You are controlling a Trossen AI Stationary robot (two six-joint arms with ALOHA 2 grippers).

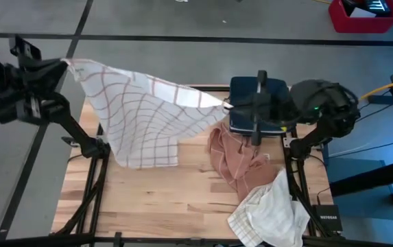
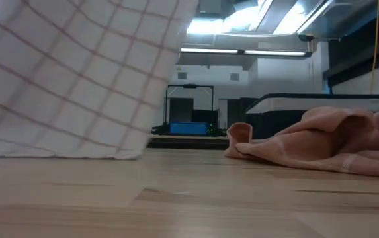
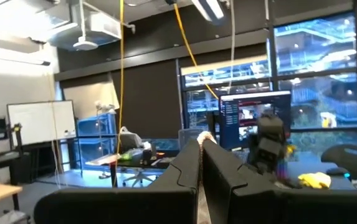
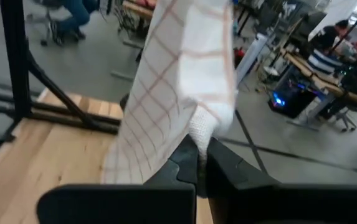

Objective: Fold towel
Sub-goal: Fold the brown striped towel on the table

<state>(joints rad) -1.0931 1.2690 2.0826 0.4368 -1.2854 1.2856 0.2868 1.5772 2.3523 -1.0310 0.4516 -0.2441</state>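
Note:
A white towel with thin red checks [image 1: 141, 110] hangs spread between my two grippers above the table's left half. My left gripper [image 1: 64, 63] is out past the far left corner of the table, raised and shut on one upper corner. Over the table's far middle, my right gripper [image 1: 228, 105] is shut on the other upper corner. The towel's lower edge [image 2: 57, 156] reaches the wooden tabletop [image 1: 175, 199]. My left gripper pinches a corner of the checked towel [image 3: 202, 137] between its two shut fingers; only a small tuft shows past the fingertips. The fingers point roughly level. The towel hangs away below it. My right gripper pinches the towel's other upper corner [image 4: 204, 124] between its two fingers, bunched into a small fold. The fingers come about level from the table's right side. The cloth runs off toward my left gripper and droops, its lower edge [image 1: 145, 163] on the table.
A crumpled pink towel [image 1: 234, 161] lies right of centre and a crumpled white cloth [image 1: 268, 213] at the near right corner. A dark blue box [image 1: 251, 103] sits under my right arm at the far right. Bare wood shows along the near left.

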